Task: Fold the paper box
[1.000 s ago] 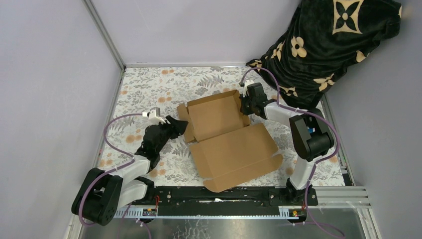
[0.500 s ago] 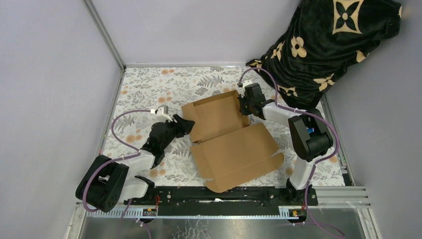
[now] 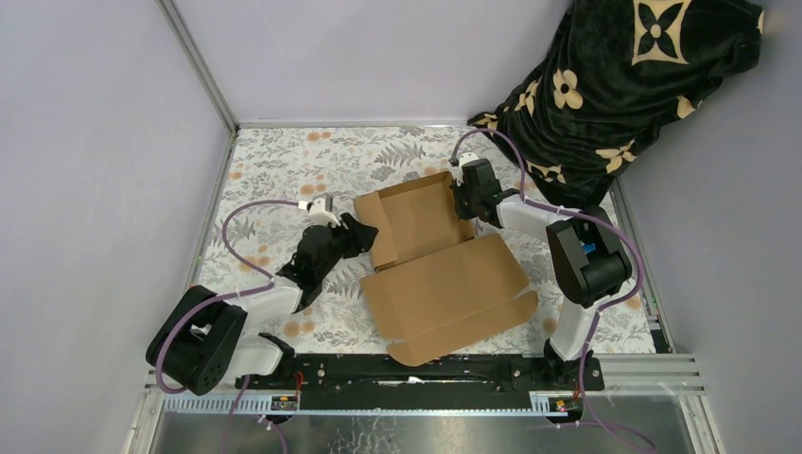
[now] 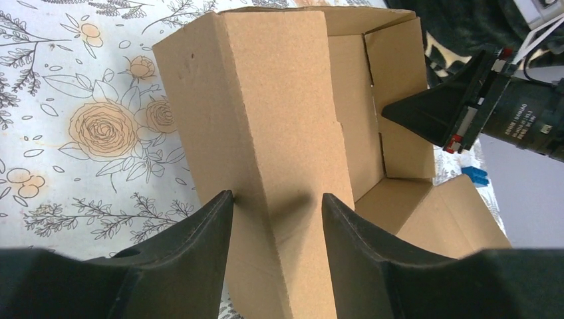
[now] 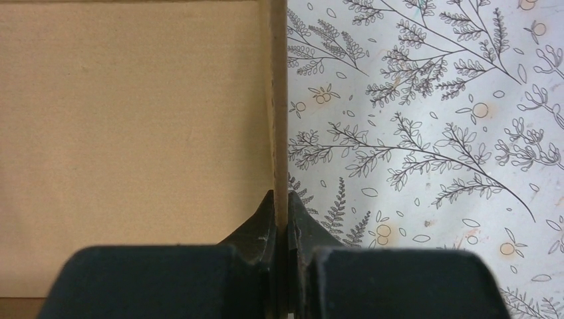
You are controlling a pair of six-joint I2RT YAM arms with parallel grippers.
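Right jaws pinch the paper box (image 3: 440, 274) by its right wall; left jaws — spread — straddle the raised left wall, running lengthwise straight ahead.

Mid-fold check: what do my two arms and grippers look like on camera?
The left arm and right arm share black joint housings, white link shells and looping purple cables. The left gripper and right gripper have matte black, tapered fingers; the right gripper's body shows white lettering and small red marks.
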